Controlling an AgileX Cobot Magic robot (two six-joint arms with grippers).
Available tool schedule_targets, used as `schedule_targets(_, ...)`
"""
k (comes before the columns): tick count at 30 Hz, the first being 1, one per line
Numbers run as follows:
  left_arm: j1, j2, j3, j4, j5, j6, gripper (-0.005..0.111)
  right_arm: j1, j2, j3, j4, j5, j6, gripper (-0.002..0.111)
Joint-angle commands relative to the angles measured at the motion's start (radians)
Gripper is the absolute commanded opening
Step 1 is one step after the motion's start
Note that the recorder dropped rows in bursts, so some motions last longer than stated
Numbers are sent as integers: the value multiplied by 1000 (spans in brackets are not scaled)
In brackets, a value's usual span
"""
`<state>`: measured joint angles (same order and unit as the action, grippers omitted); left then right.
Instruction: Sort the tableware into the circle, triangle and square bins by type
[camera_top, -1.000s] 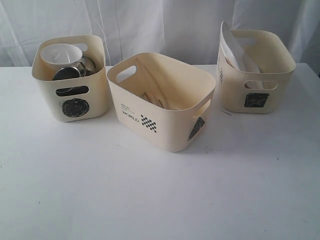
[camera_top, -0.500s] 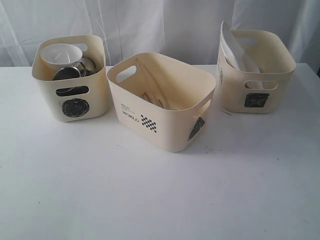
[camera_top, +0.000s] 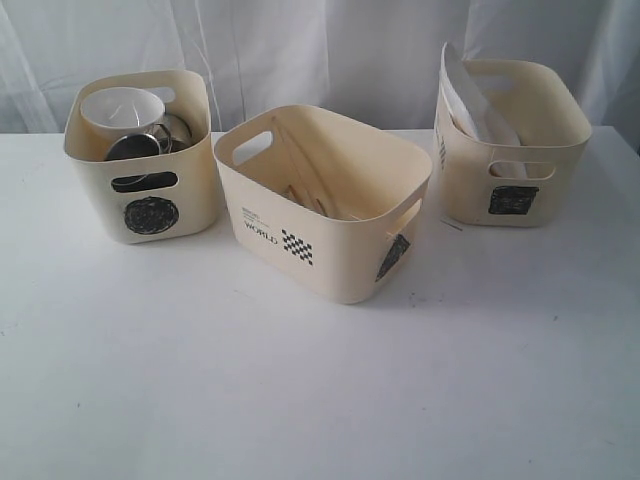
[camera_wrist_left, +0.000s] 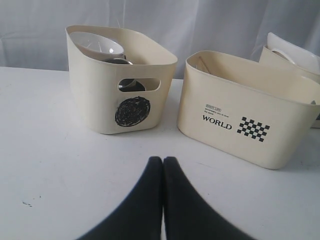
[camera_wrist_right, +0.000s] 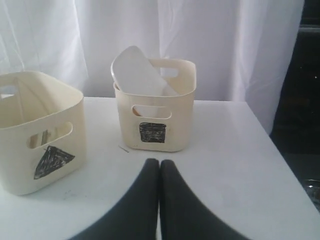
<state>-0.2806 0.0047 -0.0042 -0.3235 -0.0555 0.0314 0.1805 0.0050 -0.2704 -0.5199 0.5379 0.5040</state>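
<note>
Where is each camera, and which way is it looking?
Exterior view: high up, looks down at the circle bin, triangle bin and square bin; no robot parts show.
Left wrist view: low over the table, faces circle and triangle bins; shut left jaws show.
Right wrist view: low, faces square and triangle bins; shut right jaws show.
Shared: both wrist views see the triangle bin.

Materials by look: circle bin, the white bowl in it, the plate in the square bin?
Circle bin: likely plastic, matte cream; moulded rounded walls and a cut-out handle.
Bowl: glossy white with a bright glint inside; ceramic or melamine, can't tell.
Plate: smooth white with a faint sheen; ceramic or plastic, left open.
</note>
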Motion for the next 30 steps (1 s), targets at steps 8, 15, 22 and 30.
schedule_targets(8, 0, -5, 4, -16, 5, -3, 0, -11, -5, 270, -34, -358, -9, 0)
schedule_targets(15, 0, -5, 4, -16, 5, -3, 0, -11, -5, 270, -30, -362, -9, 0)
schedule_targets(22, 0, -5, 4, -16, 5, -3, 0, -11, -5, 270, 332, -333, -461, 0)
schedule_targets(30, 0, -5, 4, -16, 5, -3, 0, -11, -5, 270, 420, -334, -586, 0)
